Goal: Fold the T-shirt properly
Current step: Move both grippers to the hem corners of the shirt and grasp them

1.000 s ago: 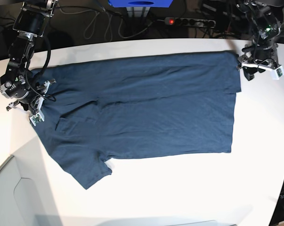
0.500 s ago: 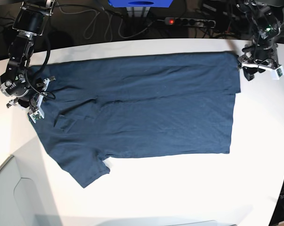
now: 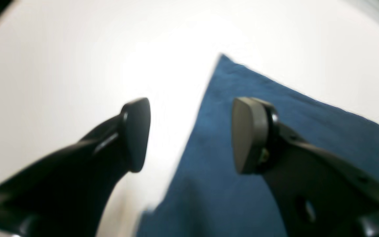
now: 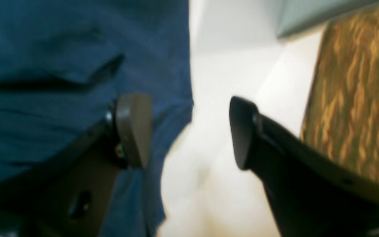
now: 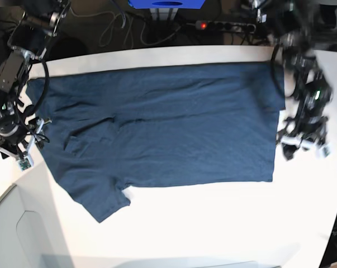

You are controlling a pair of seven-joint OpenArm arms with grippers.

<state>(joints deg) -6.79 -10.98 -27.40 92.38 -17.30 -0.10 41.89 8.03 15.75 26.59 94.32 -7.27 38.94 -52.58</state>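
The dark navy T-shirt [image 5: 168,128] lies spread flat on the white table [image 5: 213,223], one short sleeve [image 5: 104,204] pointing to the front left. My left gripper [image 5: 305,149] hovers just off the shirt's right edge. In the left wrist view this gripper [image 3: 191,135] is open, and the T-shirt's [image 3: 215,154] edge runs between its fingers, untouched. My right gripper [image 5: 17,156] is off the shirt's left edge. The right wrist view shows that gripper [image 4: 188,131] open, one finger [image 4: 133,128] over the T-shirt [image 4: 61,98] and the other over bare table. Neither holds anything.
A grey bin [image 5: 17,234] sits at the front left corner. A power strip [image 5: 224,25] with a red light, cables and a blue object [image 5: 165,4] lie behind the table's far edge. Wooden floor [image 4: 350,98] shows past the table's left side.
My right gripper has opened, let go of the shirt's left edge and moved toward the front. My left arm has swung from the far right corner down along the right edge.
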